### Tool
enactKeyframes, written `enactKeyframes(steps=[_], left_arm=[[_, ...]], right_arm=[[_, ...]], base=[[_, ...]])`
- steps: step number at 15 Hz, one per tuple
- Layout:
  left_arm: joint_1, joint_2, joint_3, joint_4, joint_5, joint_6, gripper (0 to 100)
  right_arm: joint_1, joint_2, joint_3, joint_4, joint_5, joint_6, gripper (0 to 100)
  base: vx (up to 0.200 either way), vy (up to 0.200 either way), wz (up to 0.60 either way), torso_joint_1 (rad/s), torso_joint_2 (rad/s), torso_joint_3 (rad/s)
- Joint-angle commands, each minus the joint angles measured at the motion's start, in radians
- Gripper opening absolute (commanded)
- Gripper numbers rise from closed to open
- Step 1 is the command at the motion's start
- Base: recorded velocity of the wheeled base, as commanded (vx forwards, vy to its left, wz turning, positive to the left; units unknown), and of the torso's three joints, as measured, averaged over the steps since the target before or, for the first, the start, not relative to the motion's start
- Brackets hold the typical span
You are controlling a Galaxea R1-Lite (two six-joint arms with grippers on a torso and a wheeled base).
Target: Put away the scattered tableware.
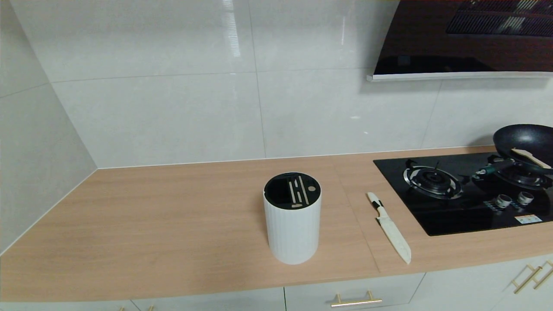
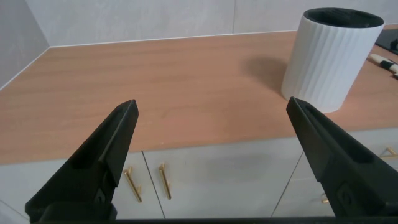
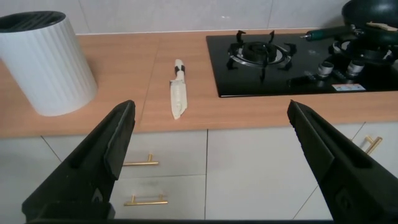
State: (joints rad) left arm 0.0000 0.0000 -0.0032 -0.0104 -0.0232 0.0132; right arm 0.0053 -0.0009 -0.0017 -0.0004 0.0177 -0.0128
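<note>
Head view: the knife (image 1: 389,226) lies flat on the wooden counter (image 1: 173,216), between the white ribbed holder (image 1: 293,229) and the black hob (image 1: 466,194), apart from both. Its black-and-white handle points toward the wall and its pale blade tip toward the counter's front edge. The holder stands upright with a black slotted top. Its larger opening is dark and the inside cannot be made out.

- The pan (image 1: 525,140) on the far burner is cut off by the picture edge. A pale spatula (image 1: 530,157) rests in it.
- The hood (image 1: 458,39) is cut off at the top corner.

Right wrist view: the right gripper (image 3: 210,106) is spread wide with nothing between its fingers (image 3: 99,155). It sits off the counter's front edge, facing the cabinet fronts and their brass handles (image 3: 140,163). The knife shows through the gap between the fingers, farther off on the counter and untouched. The holder is partly cut off at the frame edge.

Left wrist view: the left gripper (image 2: 211,102) is also wide open and empty, out in front of the counter edge. The holder stands well beyond one finger. Only the knife's handle end shows, at the frame edge past the holder; the blade is hidden.
</note>
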Motion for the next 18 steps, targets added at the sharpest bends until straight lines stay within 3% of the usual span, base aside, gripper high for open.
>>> enactKeyframes(steps=[1, 2, 3, 5, 11, 15, 18], left_arm=[[0.0, 0.002, 0.0, 0.0, 0.0, -0.001, 100], [0.0, 0.002, 0.0, 0.0, 0.0, -0.001, 100], [0.0, 0.002, 0.0, 0.0, 0.0, 0.001, 100], [0.0, 0.002, 0.0, 0.0, 0.0, 0.001, 100], [0.0, 0.002, 0.0, 0.0, -0.001, 0.001, 100], [0.0, 0.002, 0.0, 0.0, 0.0, -0.001, 100], [0.0, 0.002, 0.0, 0.0, 0.0, -0.001, 100]], right_arm=[[0.001, 0.001, 0.0, -0.001, 0.001, -0.006, 100], [0.001, 0.007, -0.032, -0.004, 0.007, -0.036, 100], [0.012, 0.088, -0.159, 0.002, 0.022, -0.023, 100], [0.027, 0.332, -0.337, 0.0, 0.03, 0.005, 100], [0.048, 1.059, -0.696, -0.001, 0.022, 0.0, 100], [0.073, 1.406, -0.824, -0.016, 0.024, 0.002, 100], [0.094, 1.619, -0.834, -0.141, 0.013, 0.002, 100]], base=[[0.0, 0.0, 0.0, 0.0, 0.0, 0.0], [0.0, 0.0, 0.0, 0.0, 0.0, 0.0], [0.0, 0.0, 0.0, 0.0, 0.0, 0.0], [0.0, 0.0, 0.0, 0.0, 0.0, 0.0], [0.0, 0.0, 0.0, 0.0, 0.0, 0.0], [0.0, 0.0, 0.0, 0.0, 0.0, 0.0], [0.0, 0.0, 0.0, 0.0, 0.0, 0.0]])
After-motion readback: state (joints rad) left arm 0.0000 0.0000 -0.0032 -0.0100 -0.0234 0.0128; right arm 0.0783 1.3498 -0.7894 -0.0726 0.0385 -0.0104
